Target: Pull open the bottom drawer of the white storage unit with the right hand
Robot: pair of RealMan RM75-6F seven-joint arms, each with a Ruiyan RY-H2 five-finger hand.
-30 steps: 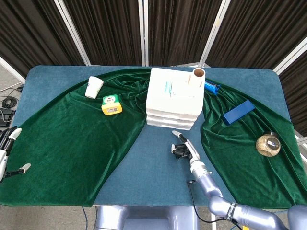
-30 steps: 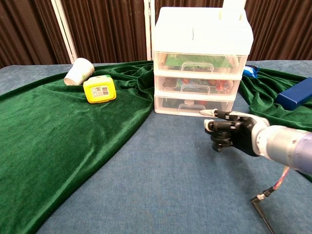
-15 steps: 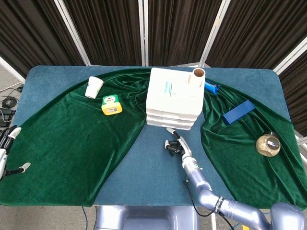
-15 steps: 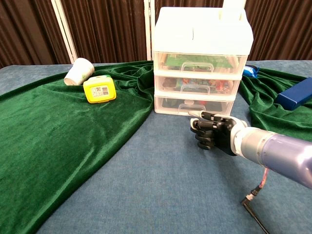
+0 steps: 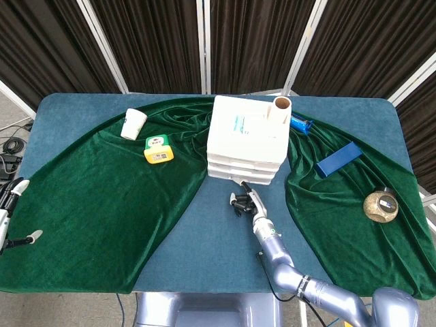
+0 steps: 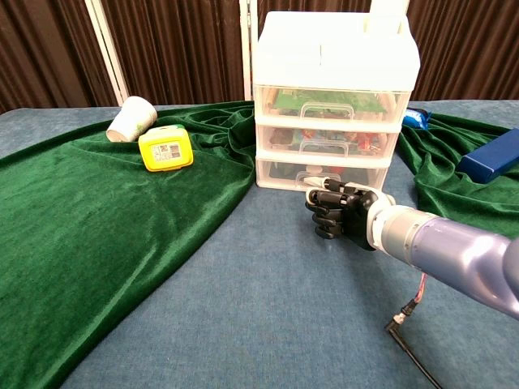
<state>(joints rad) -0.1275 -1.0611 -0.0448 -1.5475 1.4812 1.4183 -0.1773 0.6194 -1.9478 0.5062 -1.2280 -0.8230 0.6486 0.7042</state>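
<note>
The white storage unit (image 6: 332, 97) stands at mid-table with three clear drawers, all closed. Its bottom drawer (image 6: 280, 173) has a small white handle (image 6: 318, 175) at the front centre. My right hand (image 6: 336, 212) is just in front of that drawer, slightly below the handle, fingers curled in, one pale fingertip up near the handle. Whether it touches the handle is not clear. The head view shows the same right hand (image 5: 243, 199) close against the unit's (image 5: 246, 136) front. My left hand (image 5: 8, 214) lies at the table's far left edge with fingers spread, holding nothing.
On the green cloth (image 5: 102, 197), a paper cup (image 5: 133, 124) and a yellow box (image 5: 158, 149) lie left of the unit. A blue box (image 5: 338, 159) and a round brown object (image 5: 381, 206) lie right. A cardboard tube (image 5: 282, 104) stands on the unit. A loose cable (image 6: 405, 332) trails below my right forearm.
My right hand has moved left and forward across the blue tabletop, from right of the drawer front to directly before the bottom drawer's handle. The drawer and left hand have not moved.
</note>
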